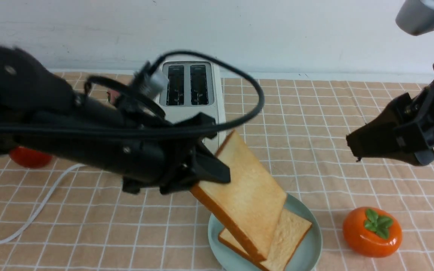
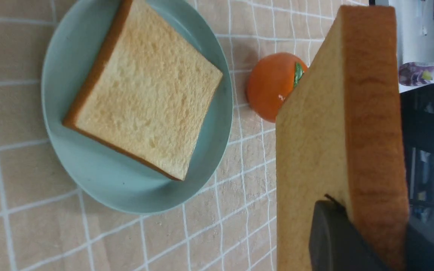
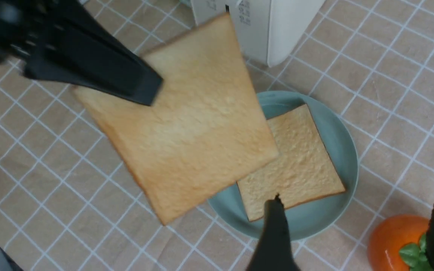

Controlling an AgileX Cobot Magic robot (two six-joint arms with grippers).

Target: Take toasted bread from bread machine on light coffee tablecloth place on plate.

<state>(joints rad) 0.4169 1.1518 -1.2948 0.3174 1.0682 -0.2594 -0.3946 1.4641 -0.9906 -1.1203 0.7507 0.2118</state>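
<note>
My left gripper (image 1: 217, 169) is shut on one corner of a slice of toasted bread (image 1: 247, 188). The slice hangs tilted above the near-left part of the mint-green plate (image 1: 311, 248). A second slice (image 1: 294, 231) lies flat on that plate, partly under the held one. The left wrist view shows the held slice (image 2: 315, 131) edge-on between my fingers (image 2: 330, 226), with the plate (image 2: 100, 177) and its slice (image 2: 145, 90) below. The cream bread machine (image 1: 188, 84) stands behind, both slots empty. My right gripper (image 3: 358, 199) is open and empty, raised to the right of the plate (image 3: 315, 218).
The light coffee tablecloth (image 1: 315, 124) covers the whole table. An orange persimmon (image 1: 371, 231) sits just right of the plate. A red object (image 1: 28, 158) lies at the left, partly behind my left arm. The toaster's white cord (image 1: 32, 214) trails across the front left.
</note>
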